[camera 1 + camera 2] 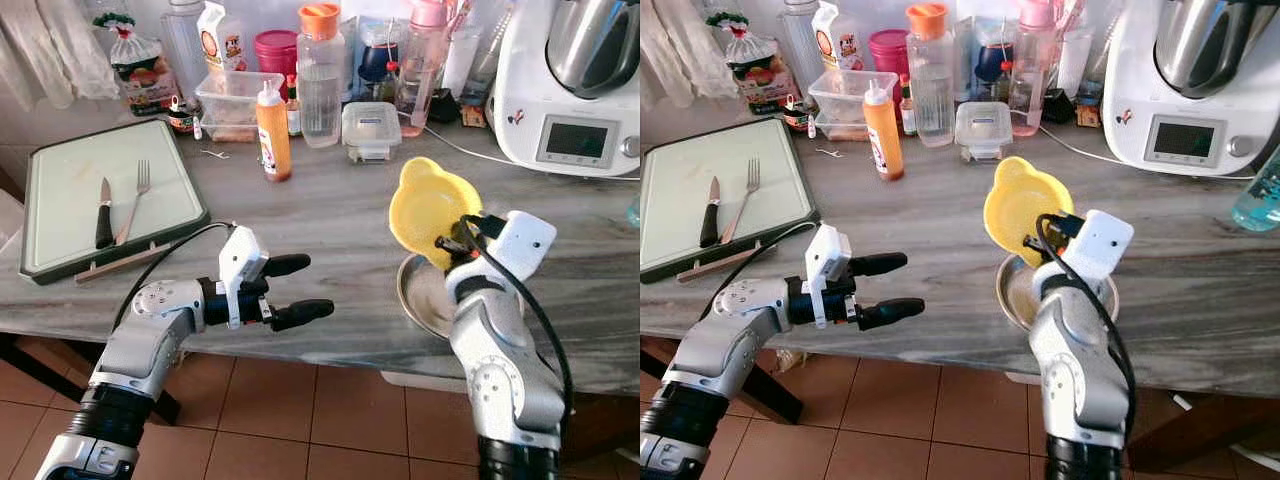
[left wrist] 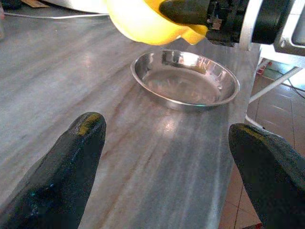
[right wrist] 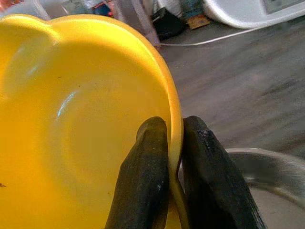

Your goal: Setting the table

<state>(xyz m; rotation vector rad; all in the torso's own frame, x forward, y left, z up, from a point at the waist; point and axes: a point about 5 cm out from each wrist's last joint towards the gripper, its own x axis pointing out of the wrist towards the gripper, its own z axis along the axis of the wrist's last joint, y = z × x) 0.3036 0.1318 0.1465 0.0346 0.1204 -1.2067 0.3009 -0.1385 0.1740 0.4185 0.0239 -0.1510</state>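
While my right gripper [image 3: 174, 157] pinches the rim of the yellow bowl [image 1: 428, 208] between its two fingers, the bowl hangs tilted nearly on edge, its hollow facing toward me and to my left. Directly under it, just beside the near edge, sits the steel plate [image 2: 186, 78], so I judge the coming move is mostly down, with a roll to level the bowl. My left gripper [image 1: 290, 290] hovers with fingers spread wide and empty, pointing across at the plate, well apart from it. Farther off on my left, the knife [image 1: 104, 212] and fork [image 1: 134, 200] lie on the cutting board [image 1: 70, 165].
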